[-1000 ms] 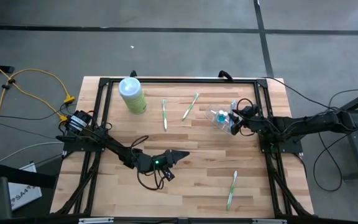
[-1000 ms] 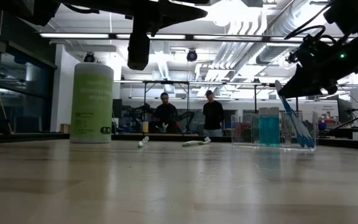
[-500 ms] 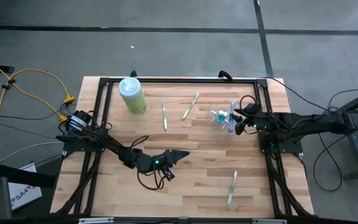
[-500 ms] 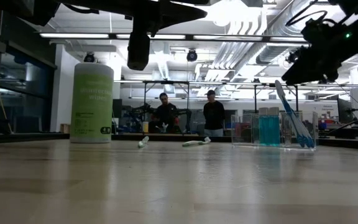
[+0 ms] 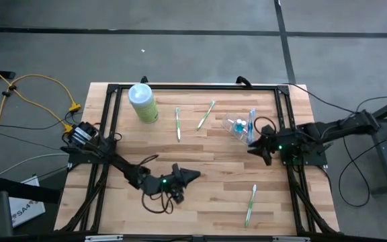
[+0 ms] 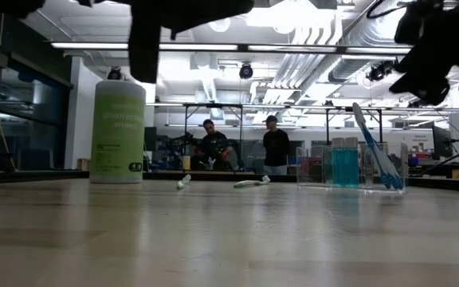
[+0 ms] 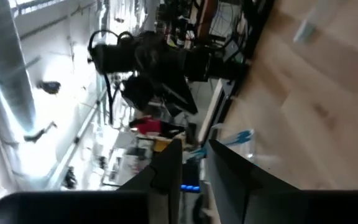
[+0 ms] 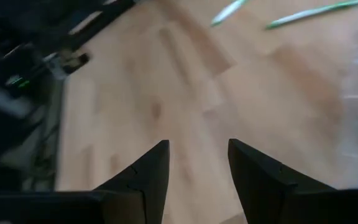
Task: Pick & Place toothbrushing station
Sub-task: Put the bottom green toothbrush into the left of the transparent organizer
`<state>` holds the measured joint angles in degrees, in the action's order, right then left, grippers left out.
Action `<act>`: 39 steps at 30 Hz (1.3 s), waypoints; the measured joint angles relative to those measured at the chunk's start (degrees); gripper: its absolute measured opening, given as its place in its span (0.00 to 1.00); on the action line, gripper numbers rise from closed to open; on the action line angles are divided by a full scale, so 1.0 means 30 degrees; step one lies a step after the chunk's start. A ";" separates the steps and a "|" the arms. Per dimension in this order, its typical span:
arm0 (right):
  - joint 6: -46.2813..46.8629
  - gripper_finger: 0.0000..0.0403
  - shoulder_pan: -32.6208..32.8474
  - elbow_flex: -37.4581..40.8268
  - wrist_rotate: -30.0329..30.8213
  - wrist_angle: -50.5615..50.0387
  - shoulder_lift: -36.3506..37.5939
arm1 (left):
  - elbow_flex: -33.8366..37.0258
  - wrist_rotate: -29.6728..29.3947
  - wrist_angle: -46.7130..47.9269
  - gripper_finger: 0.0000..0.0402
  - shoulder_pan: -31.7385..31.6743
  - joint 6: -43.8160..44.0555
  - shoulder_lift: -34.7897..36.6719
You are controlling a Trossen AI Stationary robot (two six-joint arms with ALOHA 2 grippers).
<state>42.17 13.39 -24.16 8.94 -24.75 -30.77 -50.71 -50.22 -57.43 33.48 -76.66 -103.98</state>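
The toothbrushing station (image 5: 239, 128) is a see-through holder that stands upright on its base at the table's far right, with a blue toothbrush (image 6: 373, 147) leaning in it. It also shows in the low view (image 6: 345, 166). My right gripper (image 5: 254, 149) is open and empty, a little nearer the near edge than the holder and apart from it. In its wrist view (image 8: 197, 155) it hangs over bare wood. My left gripper (image 5: 195, 175) hangs over the middle of the table, nearer the near edge, empty. Its fingers (image 7: 194, 155) stand a narrow gap apart.
A pale-green bottle with a white cap (image 5: 143, 102) stands at the far left. Two green toothbrushes (image 5: 178, 124) (image 5: 205, 114) lie at the far middle, and a third (image 5: 250, 205) lies near the right front. A black frame (image 5: 193, 86) runs round the table. People stand in the room behind.
My right gripper has drawn back from the holder toward the table's near edge and has risen in the low view. The holder and blue toothbrush stay where they were. My left gripper has shifted a little toward the table's left and near edges.
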 joint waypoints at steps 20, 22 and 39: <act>0.2083 0.24 0.9631 0.0000 0.1690 0.5550 -0.6619 | -0.0002 -0.4372 0.0000 0.17 0.1748 0.9969 0.0000; 0.2199 0.21 1.0064 0.0000 0.0949 0.5404 -0.7150 | 0.0003 -0.4371 0.0001 0.17 0.1755 1.0014 0.0000; -0.6233 0.20 1.0381 -0.0015 -0.3641 0.5364 -0.9247 | -0.0001 -0.4362 -0.0015 0.17 0.1711 1.3430 0.0000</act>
<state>23.47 44.53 -24.21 -1.98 -8.66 -58.52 -50.71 -63.31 -57.47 38.61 -36.36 -103.98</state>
